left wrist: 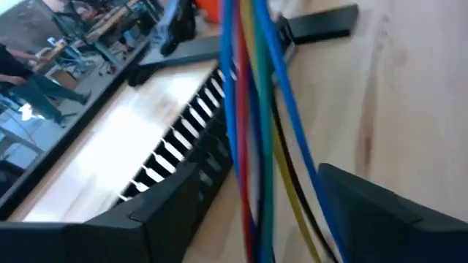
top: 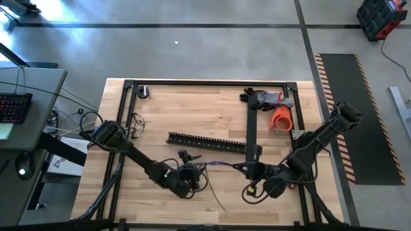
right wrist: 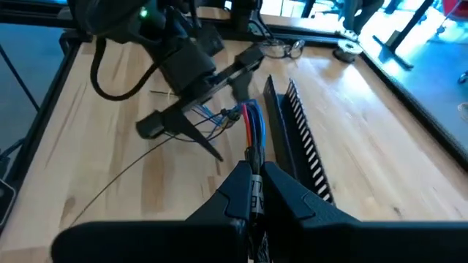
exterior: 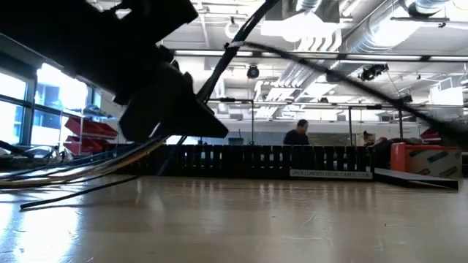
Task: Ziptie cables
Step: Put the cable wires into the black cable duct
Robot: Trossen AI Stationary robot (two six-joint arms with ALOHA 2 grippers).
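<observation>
From above, the cables [top: 218,165] stretch across the near middle of the worktop [top: 192,115], between the left gripper [top: 187,173] and the right gripper [top: 252,171]. The black duct [top: 207,142] lies just beyond them, and an orange roll [top: 281,119] sits well apart at the far right. From table height, the wire ends fan out low at the left, and a thin black strand lies low beneath them. It looks like a ziptie, but I cannot tell if it is pulled tight, so the job seems partly done at best. In the left wrist view, blue, red, green and yellow wires run between that gripper's fingers [left wrist: 380,212], which stand apart around them. In the right wrist view, the fingers [right wrist: 292,197] are squeezed together on the bundle. There is open wood on the near left to move in, but the duct is close, and the black frame rail [top: 126,122] marks the edge.
</observation>
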